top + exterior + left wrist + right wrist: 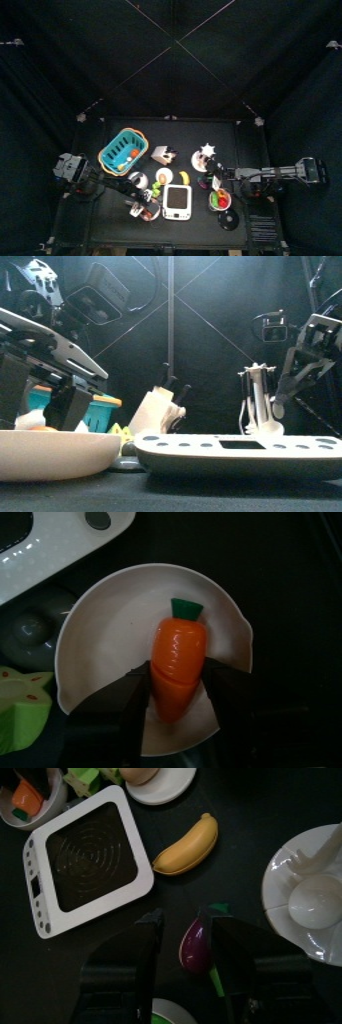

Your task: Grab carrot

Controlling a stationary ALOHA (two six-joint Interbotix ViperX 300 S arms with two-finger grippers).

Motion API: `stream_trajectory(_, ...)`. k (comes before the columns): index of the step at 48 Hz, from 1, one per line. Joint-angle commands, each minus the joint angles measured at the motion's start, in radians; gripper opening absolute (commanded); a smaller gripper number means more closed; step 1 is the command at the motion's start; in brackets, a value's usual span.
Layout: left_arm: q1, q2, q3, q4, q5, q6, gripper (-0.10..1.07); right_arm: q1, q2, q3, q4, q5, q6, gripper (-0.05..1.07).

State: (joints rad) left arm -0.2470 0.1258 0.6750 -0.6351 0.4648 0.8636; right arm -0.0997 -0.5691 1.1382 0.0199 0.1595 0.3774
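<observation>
Grasp step in hand. On left wrist view my left end effector [178, 697] sits low over the carrot [179, 657], jaws set either side of its thick lower half, narrow, seemingly touching but I can't confirm a squeeze. Carrot lies in a white bowl [114, 612], green stub pointing away from the wrist.

Next, I judge: close firmly, then lift straight up so the bowl stays put.

Right end effector [185, 948] rests apart, jaws spread over an eggplant [195, 946] beside a banana [186, 845].

No readable writing or brands anywhere.
</observation>
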Motion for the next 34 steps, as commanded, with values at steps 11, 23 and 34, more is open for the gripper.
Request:
stream_trajectory(11,0.009,-0.052,-0.035,0.005,-0.015,0.003,0.57,-0.003,-0.003,-0.021,0.0,-0.009,-0.003,0.75)
stream_trajectory(23,0.011,-0.08,-0.041,0.031,-0.011,0.003,0.57,-0.005,-0.003,-0.02,0.0,-0.011,-0.003,0.75)
stream_trajectory(34,0.011,-0.075,-0.049,0.031,-0.015,0.003,0.57,-0.003,-0.003,-0.021,0.0,-0.009,-0.003,0.75)
